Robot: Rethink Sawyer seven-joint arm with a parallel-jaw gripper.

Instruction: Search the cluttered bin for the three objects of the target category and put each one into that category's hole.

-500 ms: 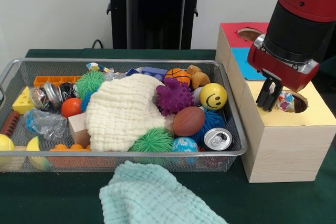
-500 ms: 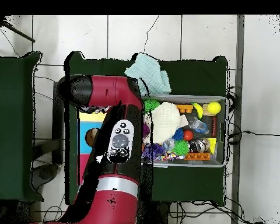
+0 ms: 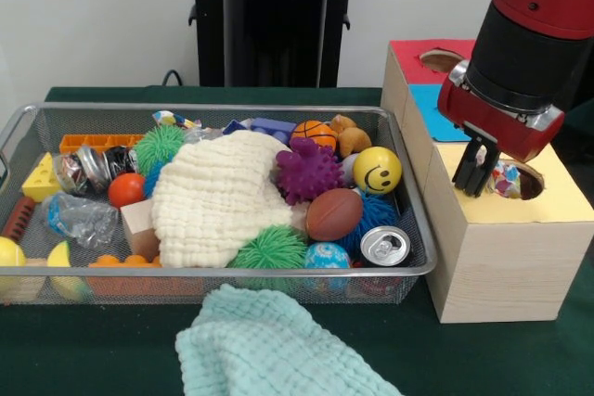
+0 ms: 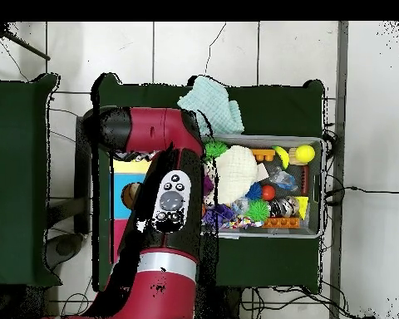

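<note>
The wire mesh bin [image 3: 213,110] lies at the left, full of toys, and also shows in the overhead view [image 4: 320,187]. The pale wooden box stands at the right; its yellow-topped hole [image 3: 531,183] is at the near end. My gripper [image 3: 478,188] hangs at that hole's left rim and looks shut on a polka-dot bag [image 3: 508,178], which sits in the hole's mouth. A second polka-dot bag [image 3: 173,120] peeks out at the bin's far rim. In the overhead view my arm hides the gripper and the hole.
A cream waffle cloth [image 3: 218,194] covers the bin's middle. A mint-green waffle cloth [image 3: 264,345] lies on the table in front of the bin. Blue-topped [image 3: 429,110] and red-topped [image 3: 436,57] panels lie farther along the box. A can [image 3: 384,246] rests in the bin's near right corner.
</note>
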